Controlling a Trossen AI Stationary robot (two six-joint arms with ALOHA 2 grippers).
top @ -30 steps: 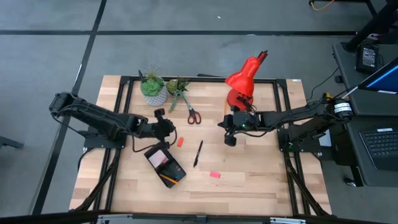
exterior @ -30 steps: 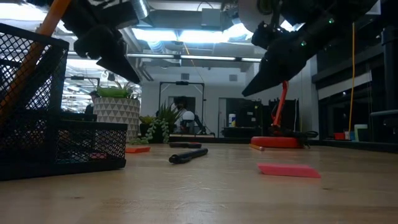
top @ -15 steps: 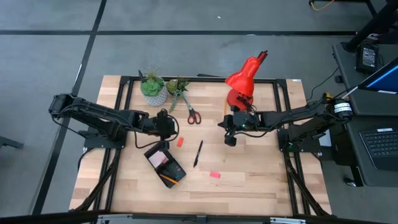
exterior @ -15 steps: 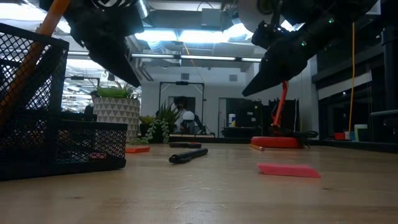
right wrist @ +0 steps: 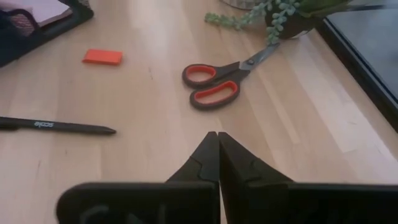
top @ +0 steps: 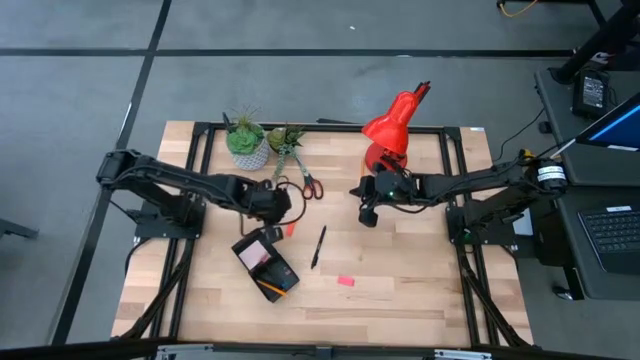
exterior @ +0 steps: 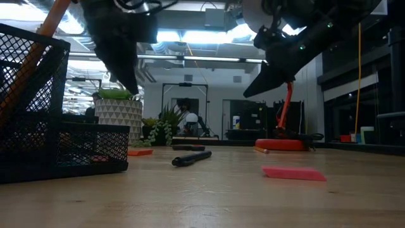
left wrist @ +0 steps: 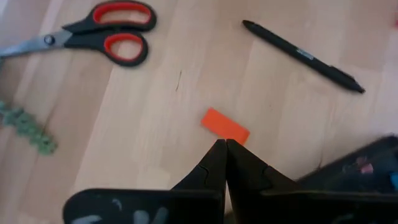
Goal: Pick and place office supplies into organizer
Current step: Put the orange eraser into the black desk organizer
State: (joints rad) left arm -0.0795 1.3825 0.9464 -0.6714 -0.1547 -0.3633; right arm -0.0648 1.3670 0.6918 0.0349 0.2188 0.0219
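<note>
My left gripper (top: 286, 210) hangs shut above the table, its tips (left wrist: 224, 144) just short of a small orange eraser (left wrist: 225, 126) that lies flat on the wood. Beyond the eraser lie red-handled scissors (left wrist: 106, 34) and a black pen (left wrist: 305, 56). The black mesh organizer (top: 265, 262) stands near the gripper and holds a pink pad (top: 258, 255) and an orange pencil (exterior: 38, 44). My right gripper (top: 366, 215) is shut in the air (right wrist: 216, 135) over bare wood, right of the scissors (right wrist: 217, 84). A pink eraser (top: 345, 281) lies toward the near edge.
A red desk lamp (top: 390, 130) stands at the far edge behind my right arm. Two potted plants (top: 247, 140) (top: 285, 140) stand far left, one trailing sprigs beside the scissors. There is bare wood along the near edge and at the right.
My left gripper has moved slightly toward the near edge. It has rolled and tipped to point more steeply down. It has stayed shut.
</note>
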